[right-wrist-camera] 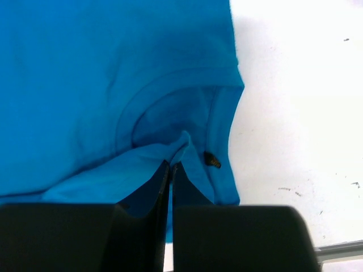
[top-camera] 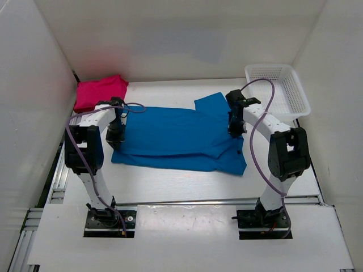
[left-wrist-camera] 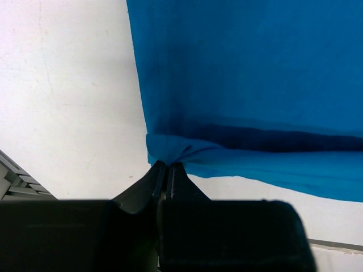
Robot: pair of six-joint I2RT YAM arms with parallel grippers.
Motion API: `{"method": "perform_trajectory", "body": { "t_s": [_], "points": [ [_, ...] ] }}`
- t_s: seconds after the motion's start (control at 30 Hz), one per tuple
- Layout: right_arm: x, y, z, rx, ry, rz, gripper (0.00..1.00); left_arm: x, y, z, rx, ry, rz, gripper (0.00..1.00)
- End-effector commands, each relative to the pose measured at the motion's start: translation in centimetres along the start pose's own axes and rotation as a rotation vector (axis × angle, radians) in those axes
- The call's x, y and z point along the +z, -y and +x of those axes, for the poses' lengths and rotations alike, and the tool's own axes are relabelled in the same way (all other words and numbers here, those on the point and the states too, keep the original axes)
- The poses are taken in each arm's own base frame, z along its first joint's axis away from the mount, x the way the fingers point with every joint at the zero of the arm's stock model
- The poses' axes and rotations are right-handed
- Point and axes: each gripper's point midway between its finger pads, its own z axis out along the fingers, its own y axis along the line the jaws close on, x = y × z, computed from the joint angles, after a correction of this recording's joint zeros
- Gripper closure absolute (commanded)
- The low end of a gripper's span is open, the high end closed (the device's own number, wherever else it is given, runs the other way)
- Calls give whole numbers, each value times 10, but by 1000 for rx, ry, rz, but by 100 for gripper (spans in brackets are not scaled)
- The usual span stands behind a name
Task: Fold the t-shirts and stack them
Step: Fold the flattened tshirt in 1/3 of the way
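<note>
The bright blue t-shirt [top-camera: 180, 136] lies spread across the middle of the table, its hem at the left and its collar at the right. My left gripper [top-camera: 115, 135] is shut on the shirt's left hem edge [left-wrist-camera: 170, 148]. My right gripper [top-camera: 235, 129] is shut on the fabric at the collar [right-wrist-camera: 178, 144]. The pink-magenta t-shirt [top-camera: 99, 92] lies folded at the back left corner. The dark red t-shirt is out of view.
A white mesh basket [top-camera: 278, 90] stands at the back right, close behind my right arm. White walls enclose the table on three sides. A metal rail runs along the table's left edge [top-camera: 54, 181].
</note>
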Motion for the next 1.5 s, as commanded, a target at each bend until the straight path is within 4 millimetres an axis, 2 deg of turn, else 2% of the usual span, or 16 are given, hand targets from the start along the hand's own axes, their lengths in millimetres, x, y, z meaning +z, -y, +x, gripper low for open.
{"method": "perform_trajectory", "body": {
  "t_s": [0.0,0.1,0.27,0.4,0.47,0.57,0.6,0.73,0.87,1.0,1.1,1.17,1.2,1.33,1.4,1.47],
  "points": [
    [-6,1,-25,-9,57,-18,100,-8,-3,-15,-26,48,22,90],
    [1,7,-29,-2,43,-15,100,-7,-3,-18,-26,48,22,90],
    [8,-4,-36,-23,29,-48,100,-6,-3,-22,-28,57,22,89],
    [18,-6,-38,-26,13,-42,100,-1,-12,-29,-31,67,-35,82],
    [16,-9,-47,-23,31,-49,100,-3,-20,-36,-46,90,-60,69],
    [21,-12,-47,-24,19,-54,100,-12,-40,-53,-90,163,-115,64],
    [21,-14,-47,-24,16,-63,100,-11,-48,-56,-106,173,-139,56],
    [21,-14,-47,-24,16,-63,100,-39,-60,-80,-158,302,-126,42],
    [20,-15,-46,-24,13,-72,100,-58,-63,-82,-177,373,-105,38],
    [18,-22,-59,-22,28,-90,99,-51,-66,-57,-180,347,-144,36],
    [10,-24,-63,-23,20,-99,78,-31,-53,-24,-148,231,-100,36],
    [7,-27,-58,-41,-6,-125,44,-18,-37,-5,-127,159,-31,34],
    [4,-27,-58,-41,-8,-124,38,-7,-34,10,-120,114,-28,34],
    [-15,-17,-35,-39,-17,-114,20,8,-17,22,-109,74,47,32],
    [-32,-10,-23,-25,-6,-119,19,8,-14,17,-111,93,66,29],
    [-37,1,6,4,-34,-108,17,14,-13,16,-109,80,67,28]
  ]
}}
